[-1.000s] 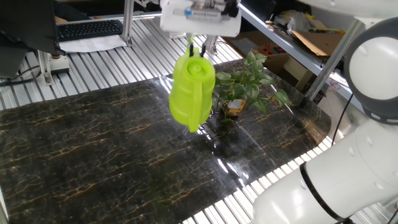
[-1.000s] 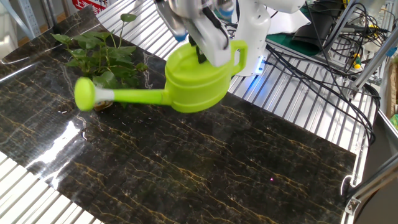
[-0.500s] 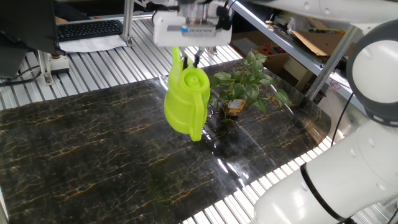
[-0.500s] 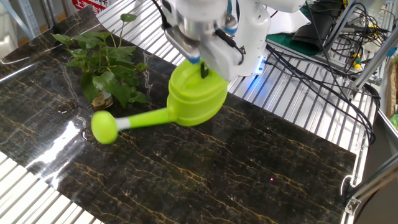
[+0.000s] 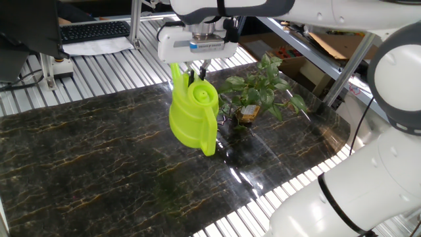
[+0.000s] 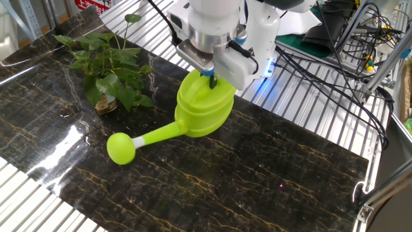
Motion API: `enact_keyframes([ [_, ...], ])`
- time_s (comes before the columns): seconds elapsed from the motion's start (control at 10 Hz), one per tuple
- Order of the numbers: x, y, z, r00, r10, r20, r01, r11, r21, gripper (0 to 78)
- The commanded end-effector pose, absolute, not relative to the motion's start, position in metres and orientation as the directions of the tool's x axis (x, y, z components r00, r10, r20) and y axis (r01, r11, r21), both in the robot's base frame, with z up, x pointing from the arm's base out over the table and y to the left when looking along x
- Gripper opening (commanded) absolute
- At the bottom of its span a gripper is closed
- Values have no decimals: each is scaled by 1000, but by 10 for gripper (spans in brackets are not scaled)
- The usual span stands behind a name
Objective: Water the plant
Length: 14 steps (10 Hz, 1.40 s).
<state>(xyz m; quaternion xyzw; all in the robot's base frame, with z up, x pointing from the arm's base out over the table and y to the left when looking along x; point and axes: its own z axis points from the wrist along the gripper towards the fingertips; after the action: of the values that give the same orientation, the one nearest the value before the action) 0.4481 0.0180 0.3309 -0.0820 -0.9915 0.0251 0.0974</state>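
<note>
My gripper point(image 5: 193, 72) point(image 6: 210, 78) is shut on the handle of a lime-green watering can point(image 5: 191, 119) point(image 6: 205, 111) and holds it low over the dark marble tabletop. The can's spout, with its round rose point(image 6: 120, 147), points toward the back of the table, past the plant. The plant point(image 5: 258, 89) point(image 6: 106, 67), leafy green in a small brownish pot point(image 5: 248, 114) point(image 6: 105, 106), stands beside the can, apart from it.
Slatted metal framing point(image 5: 99, 69) surrounds the marble top point(image 6: 257, 174). A keyboard point(image 5: 92, 30) lies at the back. Cardboard boxes point(image 5: 289, 62) sit behind the plant. Cables point(image 6: 335, 71) hang past the table edge. The white robot body point(image 5: 368, 178) fills one corner.
The gripper has lowered the can and turned it; the spout has swung off the pot and now points down toward the tabletop.
</note>
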Motion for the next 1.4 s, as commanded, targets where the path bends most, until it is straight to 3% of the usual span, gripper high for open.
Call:
enact_keyframes([
  [0.1,447,33,290,-987,-147,70,-144,989,45,11],
  [0.4,447,33,290,-990,-105,94,-99,993,61,11],
  [0.7,447,33,290,-970,-183,162,-181,983,26,11],
  [1.0,447,32,289,-964,-227,138,-227,974,20,11],
  [1.4,462,16,260,-964,-241,113,-237,970,50,11],
])
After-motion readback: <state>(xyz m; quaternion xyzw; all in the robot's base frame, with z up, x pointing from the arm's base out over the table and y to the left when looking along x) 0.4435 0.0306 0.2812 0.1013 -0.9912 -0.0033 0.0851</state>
